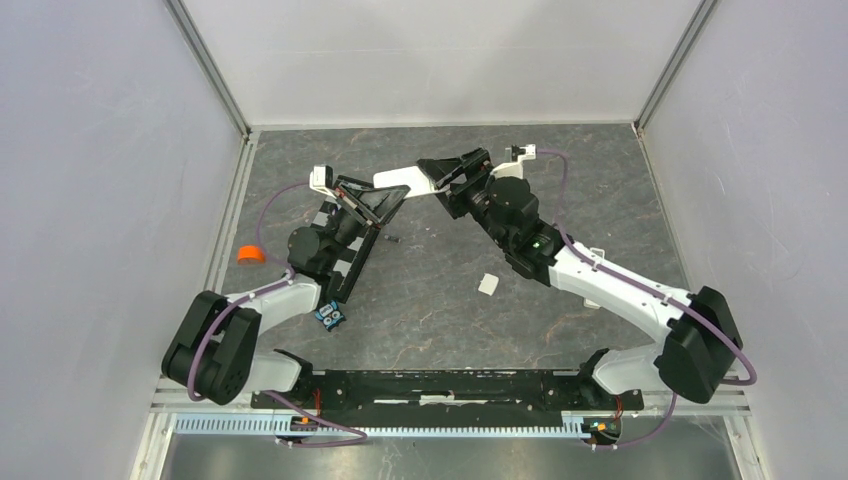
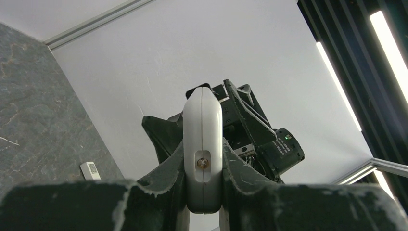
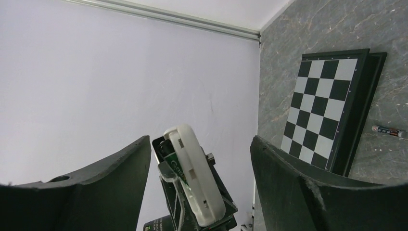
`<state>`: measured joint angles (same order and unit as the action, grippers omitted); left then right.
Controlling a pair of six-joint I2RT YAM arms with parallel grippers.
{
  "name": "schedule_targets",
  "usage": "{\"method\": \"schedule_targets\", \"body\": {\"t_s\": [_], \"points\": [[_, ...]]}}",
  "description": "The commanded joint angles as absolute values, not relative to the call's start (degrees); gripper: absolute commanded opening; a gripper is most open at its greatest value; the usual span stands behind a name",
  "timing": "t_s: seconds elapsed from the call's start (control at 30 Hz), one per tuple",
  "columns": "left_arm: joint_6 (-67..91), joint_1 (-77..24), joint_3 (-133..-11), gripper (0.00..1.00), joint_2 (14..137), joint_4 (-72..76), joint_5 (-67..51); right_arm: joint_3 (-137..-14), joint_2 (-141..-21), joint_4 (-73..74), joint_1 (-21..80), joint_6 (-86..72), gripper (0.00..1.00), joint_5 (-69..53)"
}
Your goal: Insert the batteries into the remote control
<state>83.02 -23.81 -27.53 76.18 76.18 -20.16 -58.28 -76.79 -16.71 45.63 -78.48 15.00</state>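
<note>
Remote control (image 2: 203,139) clamped in left hand (image 2: 203,173), right hand (image 3: 199,144) spread wide, seemingly empty

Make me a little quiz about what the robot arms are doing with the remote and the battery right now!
1. True or false: the left gripper is clamped on the remote control.
2. Where does the loose battery lie?
A) on top of the chessboard
B) on the table, beside the chessboard
C) pinched in a gripper
3. Fill in the blank: the right gripper is ____ (open or shut).

Key: 1 true; 2 B; 3 open.
</note>
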Motion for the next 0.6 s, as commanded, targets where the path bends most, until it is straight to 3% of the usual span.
{"method": "schedule_targets", "body": {"t_s": [0.0, 0.17, 0.57], "points": [[81.3, -23.7, -27.4, 0.02, 77.2, 82.3, -21.9, -61.7, -78.0, -19.3, 45.7, -80.8, 0.81, 13.5], [80.8, -23.7, -26.8, 0.02, 77.7, 83.2, -21.8, -60.2, -76.7, -20.8, 45.7, -80.8, 0.84, 15.8], [80.7, -23.7, -27.3, 0.02, 78.0, 83.2, -22.0, -57.8, -75.3, -23.8, 45.7, -79.9, 0.56, 17.4]]}}
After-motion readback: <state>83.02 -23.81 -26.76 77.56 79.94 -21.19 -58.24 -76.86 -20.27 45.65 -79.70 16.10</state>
